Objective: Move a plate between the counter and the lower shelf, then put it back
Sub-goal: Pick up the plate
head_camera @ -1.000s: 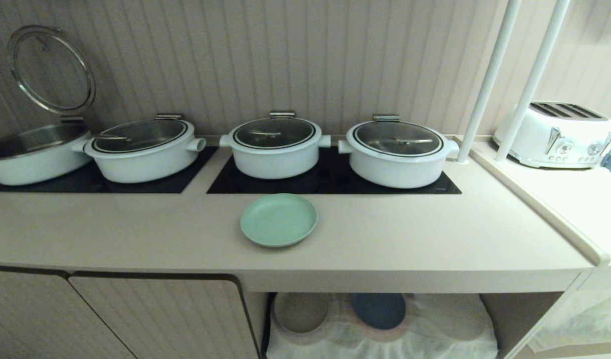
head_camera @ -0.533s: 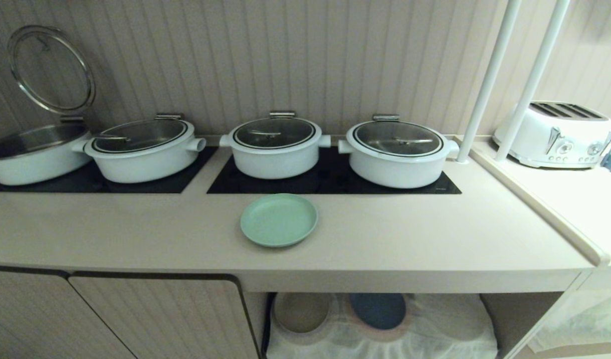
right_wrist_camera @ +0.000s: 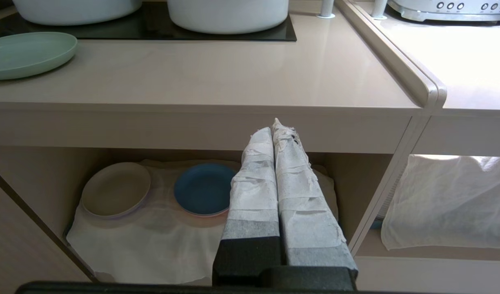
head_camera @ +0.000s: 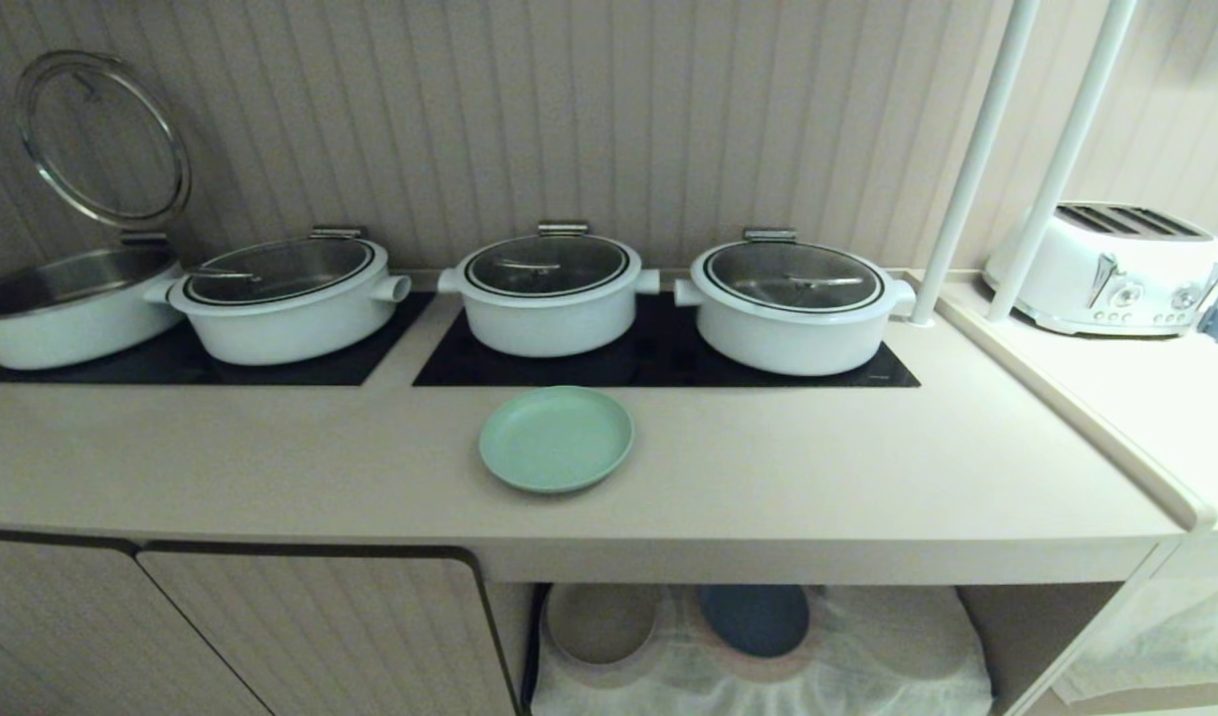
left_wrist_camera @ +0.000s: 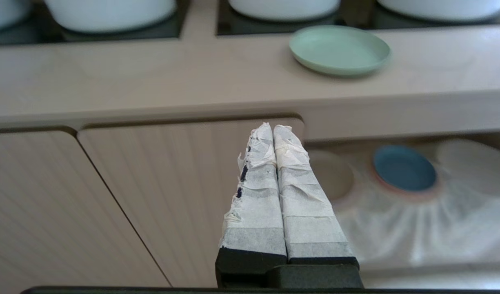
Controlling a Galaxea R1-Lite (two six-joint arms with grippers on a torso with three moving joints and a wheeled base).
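The plate (head_camera: pixel 556 439) lies flat on the bench (head_camera: pixel 817 477), just before the hob panels. Both end effectors — left (left_wrist_camera: pixel 273 130) and right (right_wrist_camera: pixel 275 128) — hang below the bench edge, fingers pressed together, gripping nothing.

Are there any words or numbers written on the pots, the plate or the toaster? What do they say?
None can be read.
The green plate is plain.
The white pots show no lettering.
The toaster has small round dials on its front, but any marks on them are too small to read.
A tiny pale mark sits on a corner of the black hob panel; too small to read.
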